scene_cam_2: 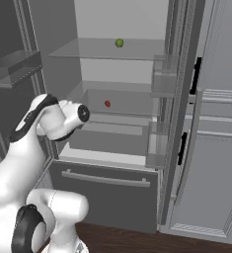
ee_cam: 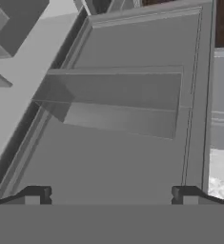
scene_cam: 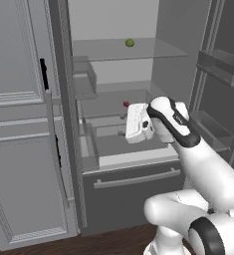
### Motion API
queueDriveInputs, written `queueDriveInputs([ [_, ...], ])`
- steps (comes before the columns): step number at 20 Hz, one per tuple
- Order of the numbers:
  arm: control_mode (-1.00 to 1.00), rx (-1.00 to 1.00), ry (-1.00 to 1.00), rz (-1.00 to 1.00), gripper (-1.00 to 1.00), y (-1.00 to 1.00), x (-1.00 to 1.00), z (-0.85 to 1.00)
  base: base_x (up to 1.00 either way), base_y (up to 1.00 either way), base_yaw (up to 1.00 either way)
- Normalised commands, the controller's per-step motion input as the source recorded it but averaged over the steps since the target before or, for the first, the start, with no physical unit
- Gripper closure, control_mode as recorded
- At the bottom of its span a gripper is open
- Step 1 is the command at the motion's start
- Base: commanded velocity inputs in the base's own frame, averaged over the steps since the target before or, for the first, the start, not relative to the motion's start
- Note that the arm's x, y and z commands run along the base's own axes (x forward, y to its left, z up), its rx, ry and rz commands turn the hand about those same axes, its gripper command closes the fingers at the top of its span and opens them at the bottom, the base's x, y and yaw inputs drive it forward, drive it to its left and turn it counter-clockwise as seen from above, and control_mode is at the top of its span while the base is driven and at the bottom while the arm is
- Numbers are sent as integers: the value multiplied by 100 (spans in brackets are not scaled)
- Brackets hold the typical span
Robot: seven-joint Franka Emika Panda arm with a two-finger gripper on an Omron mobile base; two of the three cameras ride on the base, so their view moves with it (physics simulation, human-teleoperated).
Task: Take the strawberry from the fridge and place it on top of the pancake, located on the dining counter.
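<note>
Fridge (scene_cam_2: 130,20) open; strawberry (scene_cam_2: 107,104) mid shelf; claw (ee_cam: 111,194) wide, empty; no labels.

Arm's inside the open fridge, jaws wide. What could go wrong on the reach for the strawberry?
1. The strawberry is tiny against the open gripper; a slightly off closure could roll it back on the shelf.
2. The green fruit sits on the shelf above; the grasp must go for the red one.
3. The hand camera looks at the inside of a fridge door, so the hand likely needs re-aiming.
</note>
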Motion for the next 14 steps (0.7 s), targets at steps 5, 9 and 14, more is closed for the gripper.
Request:
queueDriveInputs([
  [5, -100, -51, -16, 37, -100, -100, 7, -9, 0, 0, 0],
  [9, -100, -50, -24, 48, -100, -100, 1, -47, 0, 0, 0],
  [14, -100, -38, -40, 61, -100, -92, -17, -78, 0, 0, 0],
])
